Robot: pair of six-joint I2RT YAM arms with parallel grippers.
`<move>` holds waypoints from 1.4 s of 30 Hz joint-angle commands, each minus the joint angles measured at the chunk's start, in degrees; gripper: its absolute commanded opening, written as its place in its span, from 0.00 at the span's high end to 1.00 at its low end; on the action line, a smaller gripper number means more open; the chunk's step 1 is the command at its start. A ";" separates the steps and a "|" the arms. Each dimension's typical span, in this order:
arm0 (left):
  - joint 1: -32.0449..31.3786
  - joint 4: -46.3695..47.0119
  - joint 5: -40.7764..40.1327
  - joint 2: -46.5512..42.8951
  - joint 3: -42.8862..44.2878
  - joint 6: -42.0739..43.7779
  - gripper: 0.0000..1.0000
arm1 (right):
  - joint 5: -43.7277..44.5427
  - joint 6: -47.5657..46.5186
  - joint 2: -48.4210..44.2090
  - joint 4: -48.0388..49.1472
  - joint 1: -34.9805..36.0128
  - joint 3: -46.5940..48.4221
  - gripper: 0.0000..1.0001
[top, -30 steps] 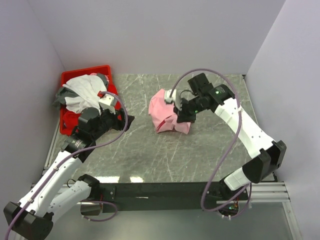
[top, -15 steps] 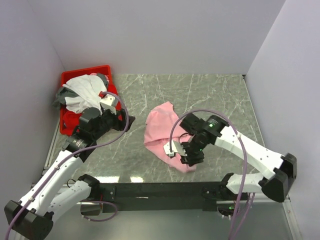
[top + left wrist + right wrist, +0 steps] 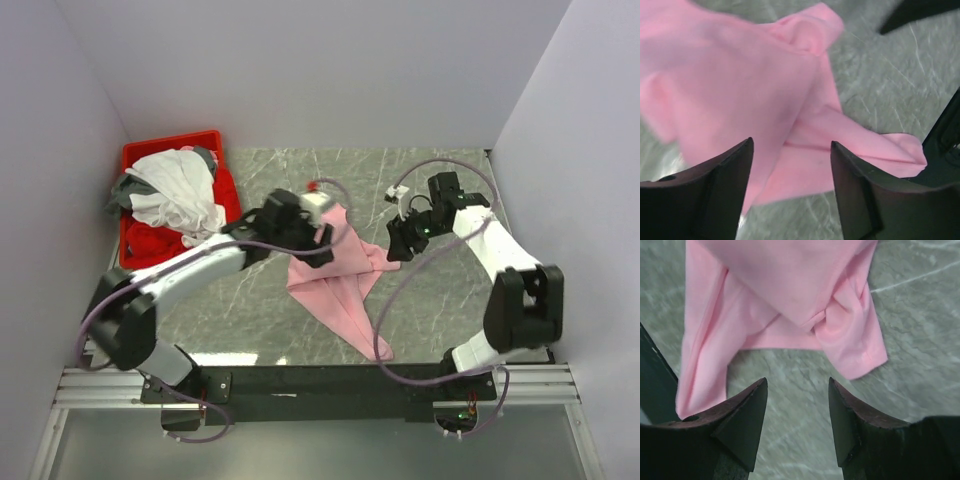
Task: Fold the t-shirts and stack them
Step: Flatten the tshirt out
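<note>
A light pink t-shirt [image 3: 340, 290] lies loosely spread on the marble table, one long tail reaching toward the near edge. My left gripper [image 3: 320, 245] hovers over its upper left part, open, with pink cloth [image 3: 740, 85] below and between the fingers but nothing pinched. To the right of the shirt, my right gripper [image 3: 396, 246] is open above bare marble, and a pink sleeve [image 3: 855, 350] lies just ahead of its tips. More t-shirts, white [image 3: 175, 190] and grey [image 3: 124, 190], are heaped in the bin.
The red plastic bin [image 3: 170, 143] stands at the back left corner, against the left wall. White walls close in the table on the left, back and right. The arms' black base rail [image 3: 320, 380] runs along the near edge.
The right gripper dragged the pink shirt toward the near edge, let it go and moved back to the shirt's right side. The left arm swung from the bin over to the shirt.
</note>
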 commanded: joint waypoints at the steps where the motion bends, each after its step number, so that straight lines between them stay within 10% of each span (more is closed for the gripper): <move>1: -5.42 -2.30 -1.94 9.06 6.78 6.45 0.33 | -8.14 9.23 4.21 4.80 -4.49 3.09 0.41; 18: -17.29 -4.24 -28.65 34.33 24.81 10.42 0.53 | -17.73 9.70 6.33 4.64 -16.54 0.36 0.42; 22: -17.29 -2.23 -36.38 32.85 24.03 6.91 0.96 | -17.47 8.99 6.86 4.11 -16.54 0.54 0.43; 26: -16.85 0.77 -39.30 27.23 20.96 3.05 1.00 | -16.59 8.56 7.56 3.50 -16.28 0.89 0.43; 42: 2.21 12.72 -11.09 4.19 1.00 -15.16 1.00 | 2.39 12.94 18.80 6.04 -0.82 6.51 0.44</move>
